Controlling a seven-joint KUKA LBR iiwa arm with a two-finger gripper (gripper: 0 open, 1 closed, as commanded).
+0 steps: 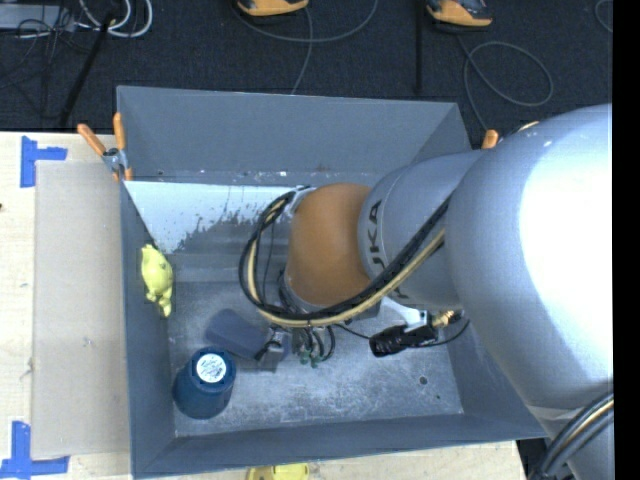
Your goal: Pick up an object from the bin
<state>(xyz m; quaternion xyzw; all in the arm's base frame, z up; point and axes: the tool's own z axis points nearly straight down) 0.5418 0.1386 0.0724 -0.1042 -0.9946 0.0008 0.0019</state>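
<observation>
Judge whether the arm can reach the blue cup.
Probably yes: the cup stands uncovered in a corner of the bin, and the end effector hangs close by, beside a grey pad.

Arm point(420, 228) with its orange cover crowding the middle of the bin point(290, 133), yellow toy point(156, 278) against the left wall, blue can point(205, 383) in the near-left corner, grey block point(233, 332) just beside it, bare floor along the near-right side

Dark speckled floor point(330, 58) along the top, thin cables point(418, 58) looping across it, white cords point(125, 13) at left.
</observation>
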